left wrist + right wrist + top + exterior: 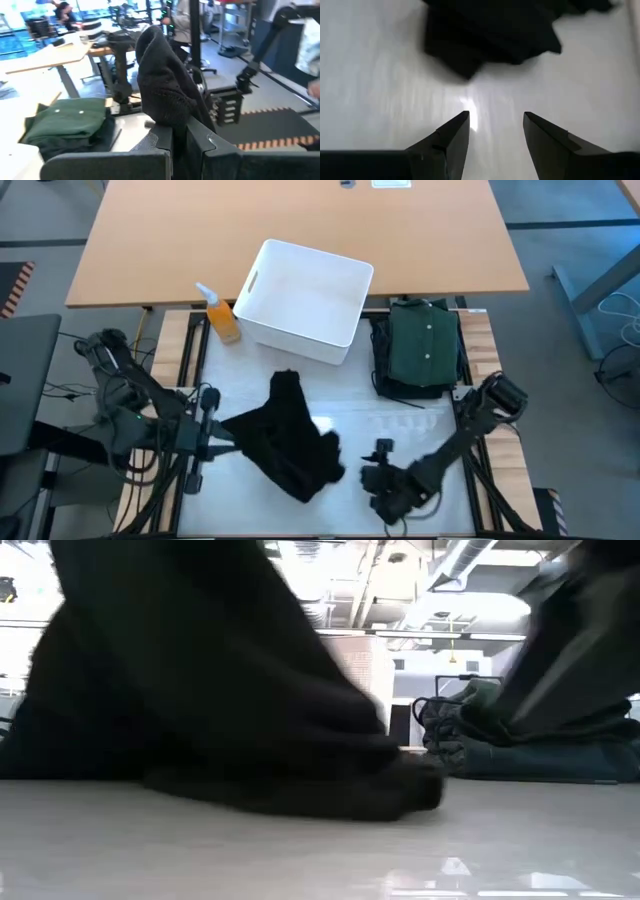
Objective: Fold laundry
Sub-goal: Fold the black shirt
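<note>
A black garment of the laundry lies bunched in the middle of the white table. In the low view its left part is raised and its lower end rests on the table. My left gripper is shut on its left end. My right gripper hovers open just right of the garment, above bare table, and the cloth lies ahead of its fingers. A folded dark green buttoned shirt lies on top of a dark folded stack at the far right. My left gripper pinches a bunched part of the black garment between its two fingers, several layers gathered. The fingers point level, coming from the table's left. Cloth humps up above the fingers, and the garment's right end lies on the table.
A white plastic bin stands at the far middle, with an orange spray bottle at its left. A wooden desk lies beyond the table. Bare white table shows between the garment and the folded stack.
</note>
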{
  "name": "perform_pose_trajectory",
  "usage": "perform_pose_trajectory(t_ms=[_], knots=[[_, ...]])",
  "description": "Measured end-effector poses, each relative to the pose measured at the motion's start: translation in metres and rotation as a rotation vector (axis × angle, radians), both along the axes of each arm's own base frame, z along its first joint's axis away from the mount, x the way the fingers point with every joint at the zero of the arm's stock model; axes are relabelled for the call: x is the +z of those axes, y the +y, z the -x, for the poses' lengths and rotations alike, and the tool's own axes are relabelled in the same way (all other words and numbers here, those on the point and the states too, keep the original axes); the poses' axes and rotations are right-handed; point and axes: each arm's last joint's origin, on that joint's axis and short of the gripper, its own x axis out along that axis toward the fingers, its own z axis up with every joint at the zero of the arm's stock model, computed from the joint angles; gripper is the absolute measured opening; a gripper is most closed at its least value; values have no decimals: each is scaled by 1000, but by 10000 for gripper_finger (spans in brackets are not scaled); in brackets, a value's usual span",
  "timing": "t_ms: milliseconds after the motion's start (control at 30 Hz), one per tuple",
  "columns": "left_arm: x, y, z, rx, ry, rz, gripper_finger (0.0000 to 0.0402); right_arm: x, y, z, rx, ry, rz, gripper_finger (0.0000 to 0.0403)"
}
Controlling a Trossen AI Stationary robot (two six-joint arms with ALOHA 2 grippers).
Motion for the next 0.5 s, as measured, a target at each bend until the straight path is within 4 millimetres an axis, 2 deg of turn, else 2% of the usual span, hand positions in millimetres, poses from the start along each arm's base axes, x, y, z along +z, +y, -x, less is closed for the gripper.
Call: perform_pose_trajectory(t_ms=[100, 200, 367, 500], knots=[[2, 3, 3, 24, -7, 10, 0, -13, -10, -12, 64, -47, -4, 212], [2, 3, 3, 42, -6, 8, 0, -15, -17, -21, 92, -95, 10, 212], [1, 3, 2, 45, -4, 6, 0, -20, -38, -41, 164, -137, -21, 212], [0, 3, 2, 47, 0, 4, 0, -24, -56, -49, 164, -130, 32, 211]])
